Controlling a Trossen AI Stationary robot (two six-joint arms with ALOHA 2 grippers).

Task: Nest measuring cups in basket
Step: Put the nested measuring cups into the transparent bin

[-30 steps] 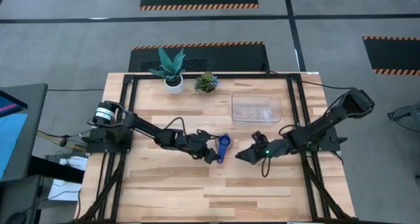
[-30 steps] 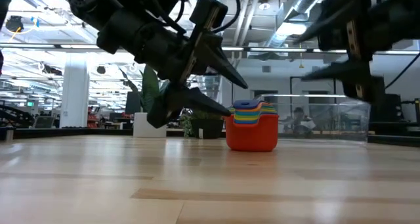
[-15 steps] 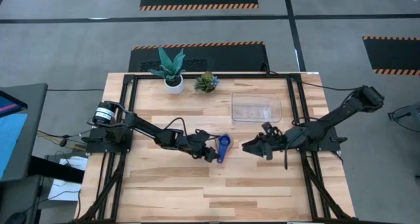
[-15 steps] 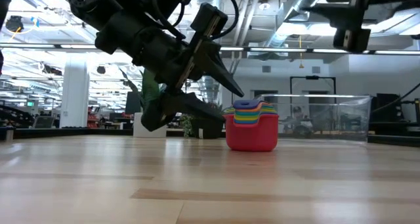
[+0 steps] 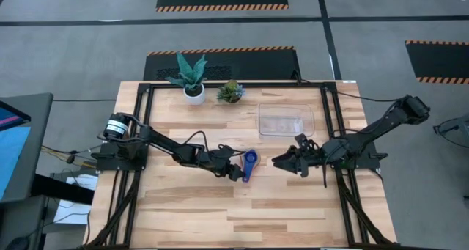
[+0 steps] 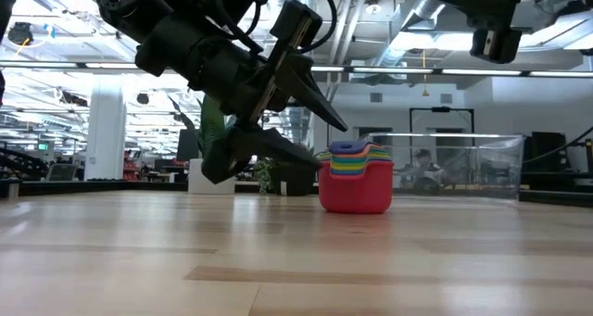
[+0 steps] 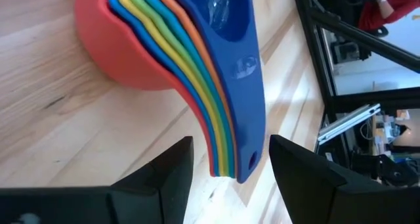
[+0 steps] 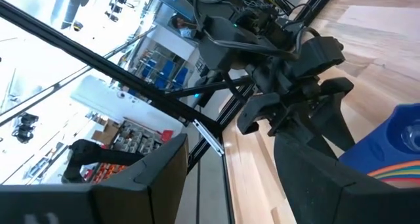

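Note:
The measuring cups stand nested in one stack on the table's middle. The red one is outermost and rests on the wood, and a dark blue one is on top. Their stacked handles reach toward my left gripper. It is open, with a finger on either side of the handles' free end and a small gap on both sides. My right gripper hangs open above the table, to the right of the stack, with nothing in it. The clear basket stands behind the stack, toward the far right.
A white pot with a tall plant and a small plant stand at the far edge. Black frame rails run along the table's sides. Bare wood lies in front of the stack, toward the near edge.
My right gripper has risen well above the table, drawn back a little toward the right edge and rolled about its own line, staying open. My left gripper and the stack of cups have kept still.

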